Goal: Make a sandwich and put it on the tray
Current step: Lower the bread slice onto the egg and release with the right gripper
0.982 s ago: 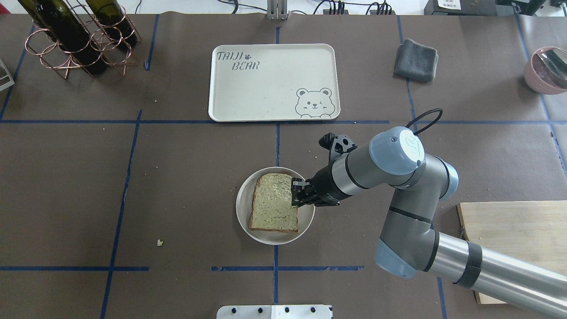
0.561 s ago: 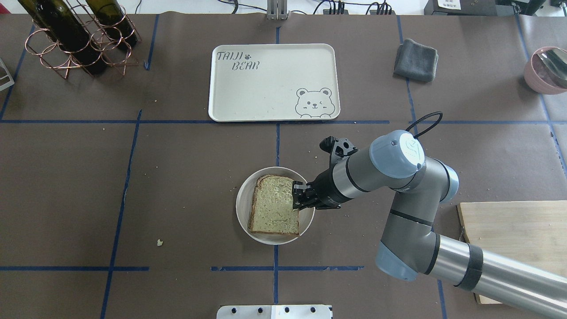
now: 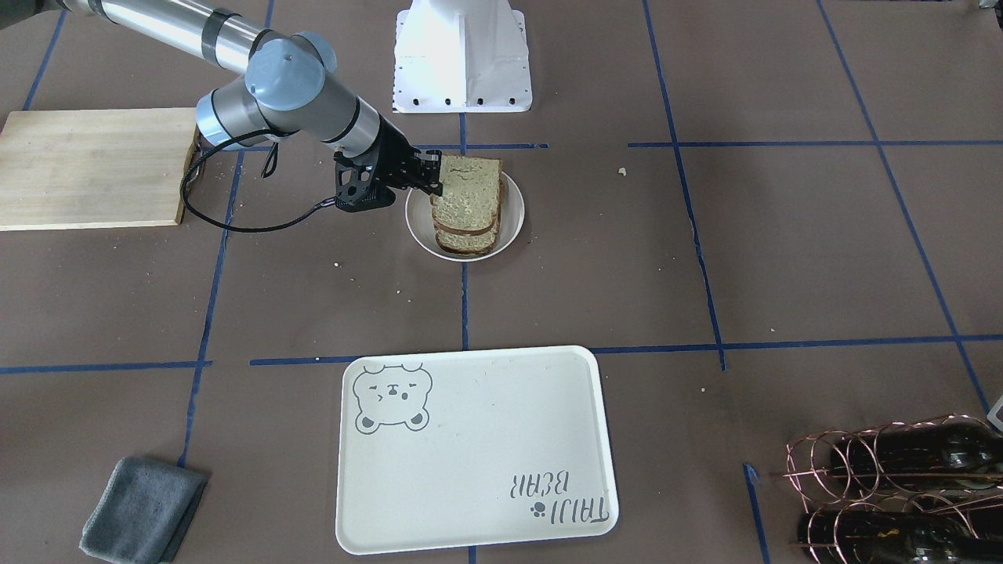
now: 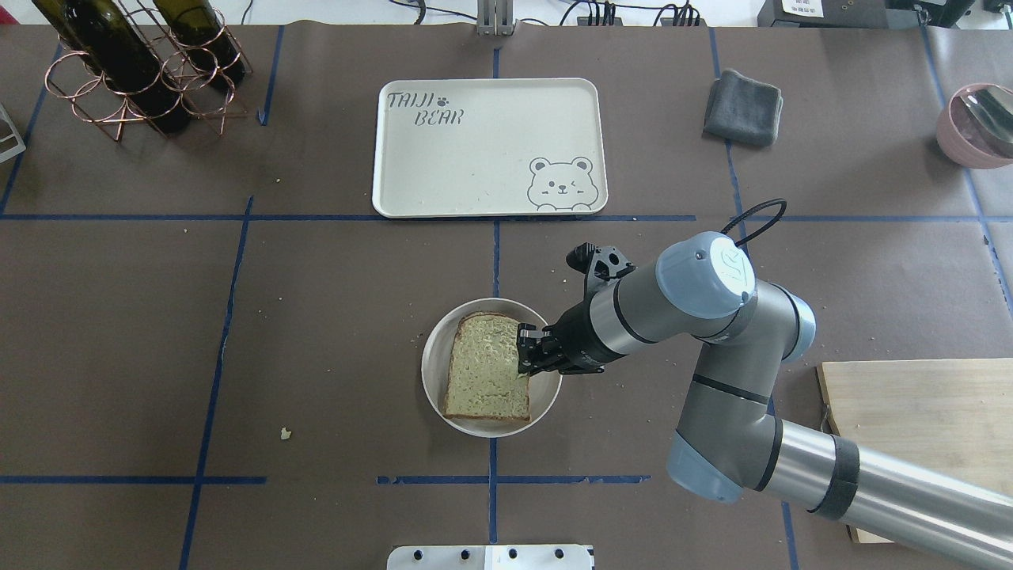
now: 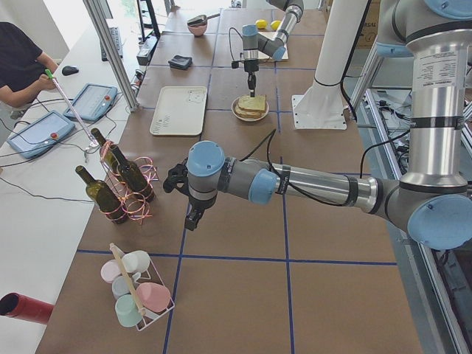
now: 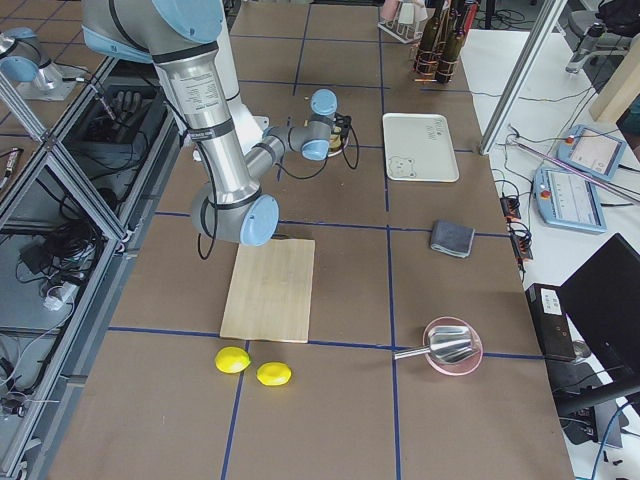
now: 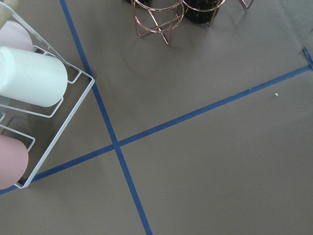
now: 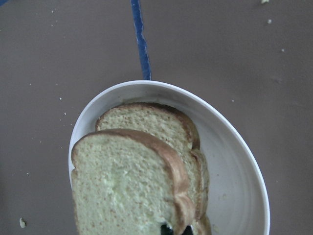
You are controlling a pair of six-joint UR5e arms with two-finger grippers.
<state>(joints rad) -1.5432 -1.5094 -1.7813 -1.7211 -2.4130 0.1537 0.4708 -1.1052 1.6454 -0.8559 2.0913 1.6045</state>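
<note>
My right gripper [image 4: 523, 357] is shut on the right edge of the top bread slice [image 4: 487, 368] and holds it over the small round white plate [image 4: 431, 380]. In the front view the held slice [image 3: 468, 186] is raised above more bread [image 3: 464, 235] in the plate [image 3: 513, 215]. The right wrist view shows the held slice [image 8: 122, 191] above a lower slice [image 8: 151, 122]. The egg is hidden. The cream tray [image 4: 491, 146] with the bear drawing lies bare beyond the plate. My left gripper [image 5: 190, 220] hovers far to the left near the bottles; I cannot tell its state.
A wooden cutting board [image 4: 918, 412] lies at the right under my right arm. A grey cloth [image 4: 742, 107] and a pink bowl [image 4: 977, 123] are at the far right. A copper rack with bottles [image 4: 134, 67] is at the far left. Two lemons [image 6: 253, 367] lie past the board.
My right gripper has shifted slightly with the top slice in it, and the slice has turned a little over the plate. The grip stays shut.
</note>
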